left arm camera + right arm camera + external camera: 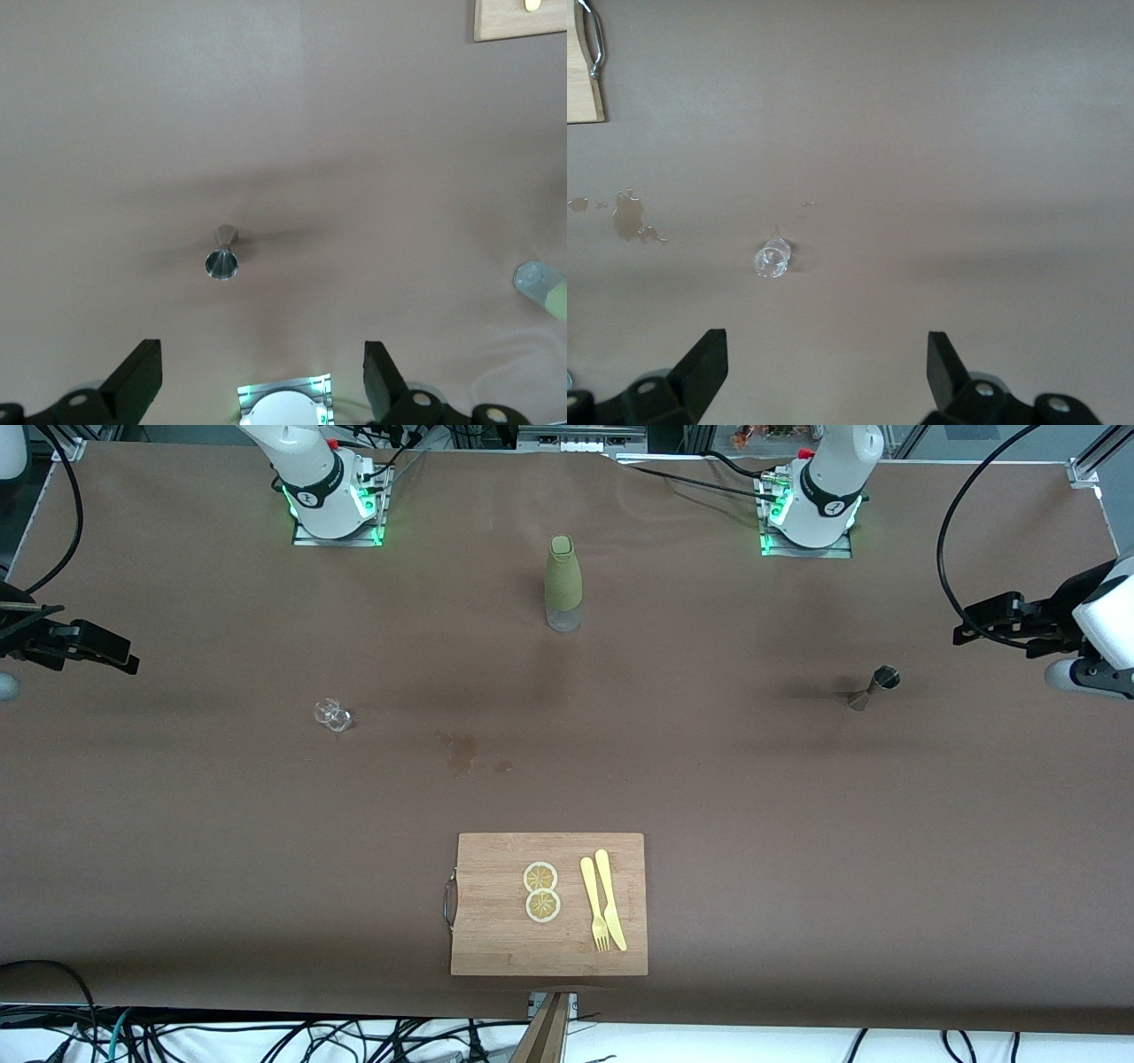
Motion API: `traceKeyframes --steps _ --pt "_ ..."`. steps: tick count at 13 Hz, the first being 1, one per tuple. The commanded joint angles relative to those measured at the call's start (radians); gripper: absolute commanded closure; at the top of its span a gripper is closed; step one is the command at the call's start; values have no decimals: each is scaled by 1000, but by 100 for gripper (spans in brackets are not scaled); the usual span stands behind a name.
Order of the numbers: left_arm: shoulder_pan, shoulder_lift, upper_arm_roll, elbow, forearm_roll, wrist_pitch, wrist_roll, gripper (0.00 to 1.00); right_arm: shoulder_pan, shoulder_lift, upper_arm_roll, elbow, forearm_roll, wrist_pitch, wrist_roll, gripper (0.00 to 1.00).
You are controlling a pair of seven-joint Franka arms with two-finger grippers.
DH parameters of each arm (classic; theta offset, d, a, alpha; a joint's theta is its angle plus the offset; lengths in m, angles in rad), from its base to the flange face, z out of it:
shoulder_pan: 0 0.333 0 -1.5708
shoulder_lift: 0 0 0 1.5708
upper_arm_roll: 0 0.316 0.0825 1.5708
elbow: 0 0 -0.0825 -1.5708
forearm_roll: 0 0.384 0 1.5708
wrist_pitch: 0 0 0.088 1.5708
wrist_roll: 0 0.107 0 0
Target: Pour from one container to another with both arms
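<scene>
The tiny clear glass cup (pixel 332 715) stands on the brown table toward the right arm's end; it also shows as the glass cup (pixel 772 258) in the right wrist view. My right gripper (pixel 124 657) hangs over that end of the table, well apart from the cup, open and holding nothing (pixel 824 354). The silvery hourglass jigger (pixel 873 688) stands toward the left arm's end, its mouth up (pixel 222 257). My left gripper (pixel 966 631) hovers over that end, apart from the jigger, open and holding nothing (pixel 261 367).
A tall olive-green bottle (pixel 563 584) stands mid-table near the bases. A wooden cutting board (pixel 496 930) with two lemon slices (pixel 541 891), a yellow fork and a yellow knife lies at the camera-side edge. A wet stain (pixel 461 751) marks the table between them.
</scene>
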Motion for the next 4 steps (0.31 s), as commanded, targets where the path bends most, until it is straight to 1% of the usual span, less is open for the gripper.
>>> traceKeyframes --steps 1,4 --pt "-3 9 -1 24 39 -25 -21 0 1 -17 25 -14 -3 0 2 0" --pt "-6 15 -1 32 36 -25 -22 0 -1 -16 27 -11 -10 9 1 0"
